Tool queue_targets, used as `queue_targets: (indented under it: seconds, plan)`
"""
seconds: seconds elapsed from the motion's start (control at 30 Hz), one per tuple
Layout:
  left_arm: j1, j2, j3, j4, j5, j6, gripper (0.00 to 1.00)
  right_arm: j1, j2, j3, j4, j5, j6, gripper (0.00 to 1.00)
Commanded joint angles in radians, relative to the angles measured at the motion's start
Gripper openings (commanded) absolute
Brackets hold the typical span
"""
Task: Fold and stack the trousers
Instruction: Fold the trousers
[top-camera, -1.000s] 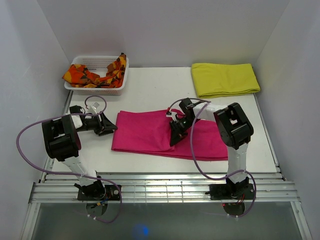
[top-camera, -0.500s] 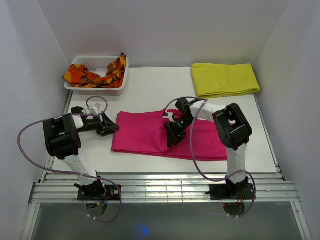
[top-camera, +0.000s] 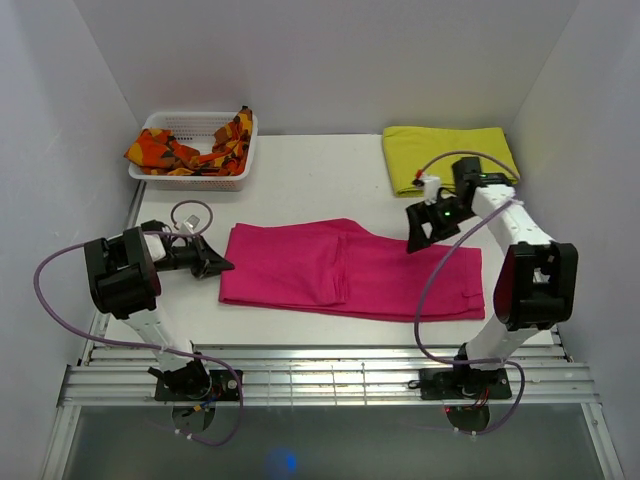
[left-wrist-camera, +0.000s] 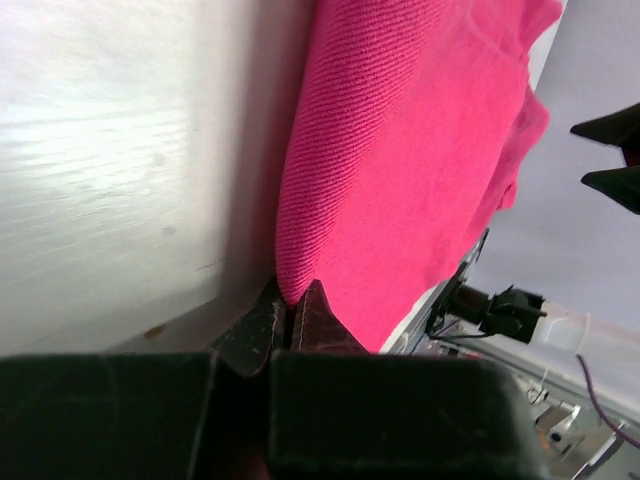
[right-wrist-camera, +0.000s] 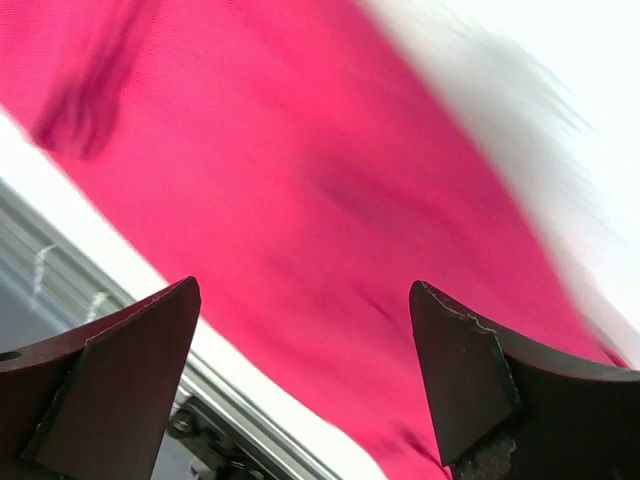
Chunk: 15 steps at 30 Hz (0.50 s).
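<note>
The magenta-pink trousers (top-camera: 340, 270) lie flat across the middle of the table, long side running left to right. My left gripper (top-camera: 215, 265) sits low at their left edge. In the left wrist view the left gripper (left-wrist-camera: 290, 300) has its fingertips together, pinching the folded edge of the trousers (left-wrist-camera: 400, 150). My right gripper (top-camera: 418, 232) hangs over the upper right part of the trousers, near the far edge. Seen from the right wrist, the right gripper (right-wrist-camera: 305, 290) is wide open with nothing between its fingers, and the trousers (right-wrist-camera: 300, 150) lie blurred below.
A folded yellow cloth (top-camera: 450, 158) lies at the back right, just beyond my right arm. A white basket (top-camera: 190, 182) holding an orange-and-red patterned cloth (top-camera: 185, 152) stands at the back left. The table's metal front rail (top-camera: 330, 375) runs along the near edge.
My right gripper opened, let go of the cloth in the middle and swung up and right. The trousers now reach further right. My left gripper shut on their left edge.
</note>
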<state>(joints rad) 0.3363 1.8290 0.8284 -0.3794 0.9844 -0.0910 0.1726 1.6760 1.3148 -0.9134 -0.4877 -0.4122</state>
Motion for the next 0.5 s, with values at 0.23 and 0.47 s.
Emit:
queue_targets:
  seconds: [0.23, 0.47]
  plan:
    - [0.141, -0.158, 0.332, -0.249, -0.067, 0.138, 0.0, -0.623, -0.006, -0.035, -0.215, 0.031, -0.261, 0.9]
    - [0.089, -0.267, 0.408, -0.355, -0.027, 0.109, 0.0, -0.66, 0.129, -0.078, -0.265, -0.262, -0.261, 0.9]
